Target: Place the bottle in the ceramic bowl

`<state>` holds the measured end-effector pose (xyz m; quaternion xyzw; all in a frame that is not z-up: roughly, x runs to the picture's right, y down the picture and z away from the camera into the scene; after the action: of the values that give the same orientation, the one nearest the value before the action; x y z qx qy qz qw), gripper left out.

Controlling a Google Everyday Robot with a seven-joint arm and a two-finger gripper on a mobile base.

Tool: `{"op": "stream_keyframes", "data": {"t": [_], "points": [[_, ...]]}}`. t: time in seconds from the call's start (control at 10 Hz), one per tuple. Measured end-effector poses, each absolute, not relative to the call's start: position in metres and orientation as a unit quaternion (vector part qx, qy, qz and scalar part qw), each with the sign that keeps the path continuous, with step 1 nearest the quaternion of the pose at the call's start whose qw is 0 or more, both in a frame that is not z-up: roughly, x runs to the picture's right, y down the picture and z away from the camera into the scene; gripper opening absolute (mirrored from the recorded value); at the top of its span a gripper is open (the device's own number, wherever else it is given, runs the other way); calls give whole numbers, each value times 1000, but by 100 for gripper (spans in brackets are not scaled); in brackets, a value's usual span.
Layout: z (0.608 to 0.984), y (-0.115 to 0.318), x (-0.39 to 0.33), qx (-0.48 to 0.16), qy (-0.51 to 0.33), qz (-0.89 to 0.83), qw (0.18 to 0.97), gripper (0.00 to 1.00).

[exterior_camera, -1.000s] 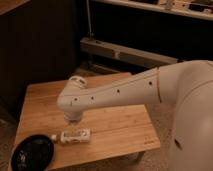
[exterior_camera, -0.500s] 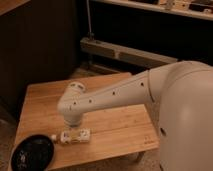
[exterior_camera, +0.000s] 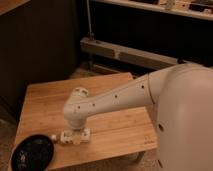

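The bottle (exterior_camera: 76, 136) lies on its side near the front left of the wooden table (exterior_camera: 115, 130), pale with a white cap (exterior_camera: 53, 137) pointing left toward the bowl. The ceramic bowl (exterior_camera: 32, 152) is black and glossy, at the table's front left corner, just left of the bottle. My gripper (exterior_camera: 75, 131) hangs under the white wrist (exterior_camera: 77, 109), directly over the bottle and still well above it. The wrist hides most of the gripper. The bowl looks empty.
The white arm (exterior_camera: 130, 97) reaches in from the right across the table. A dark wall and a low metal rail (exterior_camera: 130, 52) stand behind the table. The table's front edge runs close below the bottle and bowl.
The arm has swung lower and further over the table, bringing the wrist down toward the bottle. The bottle and bowl have stayed where they were.
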<state>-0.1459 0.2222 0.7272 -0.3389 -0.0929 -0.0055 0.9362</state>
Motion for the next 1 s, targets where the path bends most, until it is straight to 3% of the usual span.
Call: {"op": "stream_keyframes", "data": {"t": [1.0], "points": [[764, 230, -135, -341, -54, 12, 938, 65]]}}
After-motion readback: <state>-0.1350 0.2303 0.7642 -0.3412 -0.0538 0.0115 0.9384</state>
